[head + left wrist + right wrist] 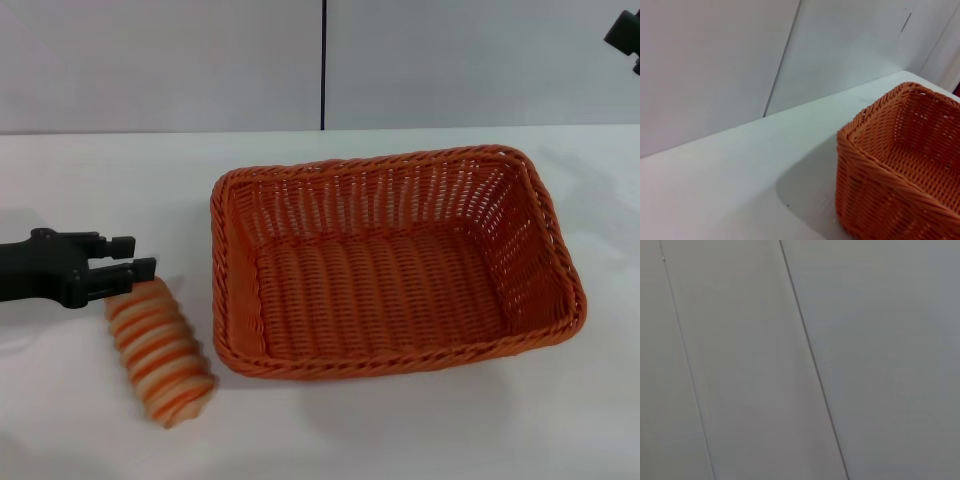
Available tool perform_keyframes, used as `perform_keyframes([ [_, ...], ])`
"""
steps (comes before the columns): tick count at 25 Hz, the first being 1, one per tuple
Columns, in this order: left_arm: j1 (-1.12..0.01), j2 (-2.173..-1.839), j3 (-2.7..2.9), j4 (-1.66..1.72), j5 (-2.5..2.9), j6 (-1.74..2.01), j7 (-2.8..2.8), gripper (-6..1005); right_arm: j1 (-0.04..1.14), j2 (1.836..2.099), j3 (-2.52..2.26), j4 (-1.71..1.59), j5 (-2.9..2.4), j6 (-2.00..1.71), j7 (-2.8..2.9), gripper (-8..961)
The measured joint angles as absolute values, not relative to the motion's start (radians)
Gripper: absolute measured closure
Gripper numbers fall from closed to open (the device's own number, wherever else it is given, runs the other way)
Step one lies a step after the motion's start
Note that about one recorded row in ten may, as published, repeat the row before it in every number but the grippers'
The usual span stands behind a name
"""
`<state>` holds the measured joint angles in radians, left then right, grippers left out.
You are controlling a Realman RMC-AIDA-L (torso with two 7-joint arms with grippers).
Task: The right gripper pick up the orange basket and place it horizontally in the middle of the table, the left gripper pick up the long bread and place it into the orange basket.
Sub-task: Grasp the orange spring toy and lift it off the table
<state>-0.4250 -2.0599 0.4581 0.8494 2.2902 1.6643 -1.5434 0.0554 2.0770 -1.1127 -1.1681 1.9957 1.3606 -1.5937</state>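
Note:
The orange basket [395, 260] lies lengthwise across the middle of the white table [420, 430], open side up and empty. One corner of the orange basket [900, 170] shows at the lower right of the left wrist view. The long bread [160, 350], striped orange and cream, lies on the table just left of the basket. My left gripper [140, 256] comes in from the left edge and hovers at the bread's far end. Its fingers are slightly apart with nothing between them. A black part of the right gripper [625, 35] shows at the top right corner, raised well away from the basket.
A grey wall with a dark vertical seam [323, 65] stands behind the table. The right wrist view shows only that wall [800, 360]. Bare tabletop lies in front of the basket and to its right.

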Motion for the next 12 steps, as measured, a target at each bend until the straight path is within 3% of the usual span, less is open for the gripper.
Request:
perform_keyframes([
  [2, -0.429, -2.059, 0.458, 0.843, 2.29, 1.652, -1.527, 667, 0.056, 2.077, -1.105, -1.162, 1.996, 1.363, -1.594, 273],
  [4, -0.429, -2.059, 0.459, 0.84, 2.29, 1.633, -1.51, 464, 0.056, 2.077, -1.104, -1.159, 1.996, 1.363, -1.594, 273],
  [10, -0.432, -2.058, 0.514, 0.821, 2.296, 1.596, -1.493, 234, 0.063, 2.077, -1.093, -1.147, 1.995, 1.364, -1.594, 273],
  [12, -0.431, -2.057, 0.552, 0.821, 2.298, 1.585, -1.499, 219, 0.066, 2.076, -1.091, -1.143, 1.995, 1.364, -1.594, 273],
])
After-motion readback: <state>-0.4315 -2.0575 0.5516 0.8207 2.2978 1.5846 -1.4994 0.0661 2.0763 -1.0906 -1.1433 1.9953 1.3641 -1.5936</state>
